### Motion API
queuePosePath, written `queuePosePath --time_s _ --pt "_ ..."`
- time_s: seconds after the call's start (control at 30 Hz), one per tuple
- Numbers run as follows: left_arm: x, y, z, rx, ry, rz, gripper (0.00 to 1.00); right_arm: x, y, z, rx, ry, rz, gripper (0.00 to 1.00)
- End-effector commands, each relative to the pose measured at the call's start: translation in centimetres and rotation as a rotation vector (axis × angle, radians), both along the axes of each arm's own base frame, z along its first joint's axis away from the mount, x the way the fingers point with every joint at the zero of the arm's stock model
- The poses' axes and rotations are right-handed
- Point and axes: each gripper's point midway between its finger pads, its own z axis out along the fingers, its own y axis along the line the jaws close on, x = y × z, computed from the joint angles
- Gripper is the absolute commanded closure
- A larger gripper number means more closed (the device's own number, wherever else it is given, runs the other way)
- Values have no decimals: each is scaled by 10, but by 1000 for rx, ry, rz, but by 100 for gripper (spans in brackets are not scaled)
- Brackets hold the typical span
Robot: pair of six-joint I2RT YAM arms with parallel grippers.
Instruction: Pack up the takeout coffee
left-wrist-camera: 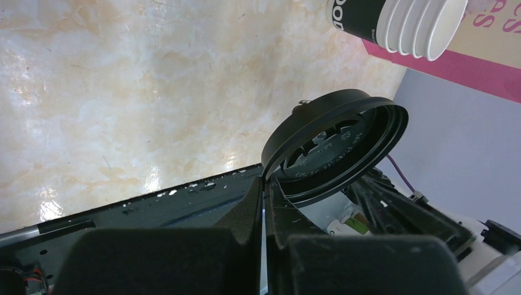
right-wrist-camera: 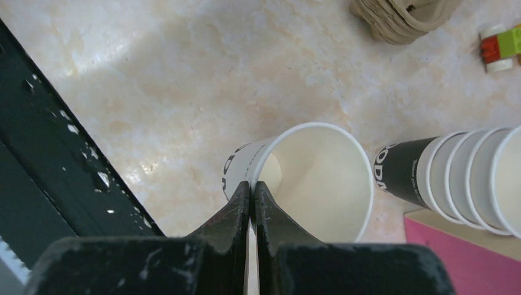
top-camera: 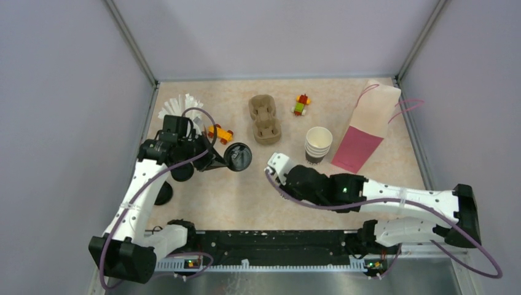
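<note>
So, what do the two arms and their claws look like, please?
Both the left arm and the right arm have white links joined by black joint housings. A thin purple cable loops along each. A small green light glows on the right one. The left claw and right claw each have two black fingers tapering to thin tips.

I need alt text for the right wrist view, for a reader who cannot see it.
The right fingers pinch the rim of an empty paper cup, white inside, against a marbled table. To its right is a stack of similar cups; a pulp tray and a toy sit at the top edge.
</note>
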Motion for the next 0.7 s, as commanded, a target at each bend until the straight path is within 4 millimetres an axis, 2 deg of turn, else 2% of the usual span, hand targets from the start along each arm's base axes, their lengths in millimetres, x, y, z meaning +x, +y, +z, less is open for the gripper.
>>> queuePosePath --time_s 0.0,0.2,0.37,0.47,0.57,0.67 --pt "2 -1 18 -23 -59 -8 100 5 1 -3 -164 -186 48 100" --pt "-1 2 18 -17 -64 0 100 -4 12 -22 -155 -168 89 100" --pt "-5 -7 19 -74 -73 -39 100 -11 9 -37 -144 -128 99 100" --pt "-6 -13 21 -113 -84 -72 100 -14 8 -39 -126 -122 110 95" --pt "-7 -19 24 -152 -89 -103 100 -16 6 -28 -90 -117 106 82" --pt "-7 -27 33 -213 -128 -155 100 -27 11 -3 13 -71 127 70"
